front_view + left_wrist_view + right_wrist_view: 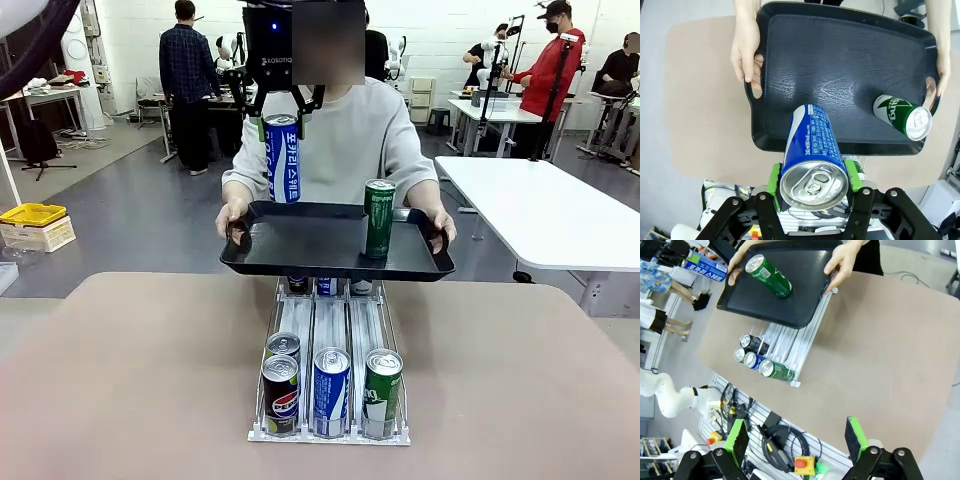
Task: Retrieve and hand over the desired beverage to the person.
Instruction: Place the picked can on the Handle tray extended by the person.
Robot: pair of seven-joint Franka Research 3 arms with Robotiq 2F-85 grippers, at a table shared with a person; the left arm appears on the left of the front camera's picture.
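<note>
The person point(345, 135) in a light grey sweatshirt stands at the far side, holding a black tray point(300, 245) by both handles above the table. A green can point(379, 218) stands upright on the tray's right part. My left gripper point(280, 100) hangs above the tray's left side, shut on a tall blue can point(281, 158). From the left wrist, the blue can point(812, 155) sits between the green pads point(774, 179), over the tray point(840, 65) and beside the green can point(902, 116). My right gripper point(797, 437) is open, high above the table with nothing between its fingers.
A clear can rack point(332, 345) stands mid-table with a Pepsi can point(280, 393), a blue can point(331, 390) and a green can point(381, 392) at its front. White tables point(540, 200) and other people stand behind. A yellow bin point(32, 214) lies at far left.
</note>
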